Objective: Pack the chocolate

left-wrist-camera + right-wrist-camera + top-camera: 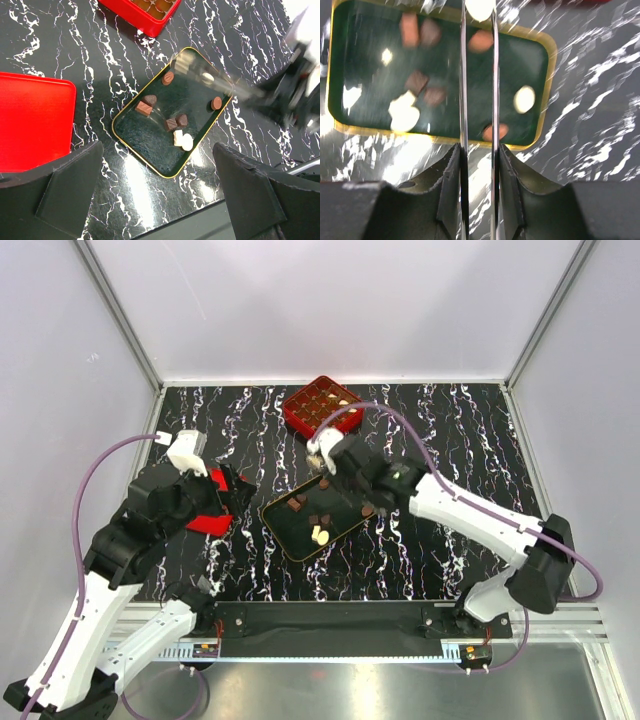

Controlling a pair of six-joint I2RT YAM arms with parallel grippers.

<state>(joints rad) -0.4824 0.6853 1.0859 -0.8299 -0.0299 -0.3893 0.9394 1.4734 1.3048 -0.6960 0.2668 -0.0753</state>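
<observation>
Task stage: moving chocolate pieces (171, 124) from the tray (125, 135) into the red box (322, 405); judged partly done
Done: several cells of the red box hold pieces, mostly brown and at least one pale; the exact count is not readable
Left to do: six brown and two cream-white pieces lie loose on the tray, the two white ones touching each other near one long rim; a pale spot near the opposite rim may be another piece or glare
Right gripper (479, 22): long thin blades drawn in to a slim gap, with a cream-white piece (480, 6) pinched between the tips, over the tray rim on the box side; the view is blurred
Left gripper (232, 492): jaws spread fully, nothing between them; it hangs above the red lid (30, 120)
Lid state: the red lid lies flat on the table, left of the tray and well apart from the box; closing the box is judged to be the last step
Surface: tabletop (450, 440), black with white marble veining, glossy enough to show lamp glare; a metal rail (330, 625) runs along the near edge
Room: plain pale walls (350, 300) on three sides, with aluminium posts (120, 315) at the corners
</observation>
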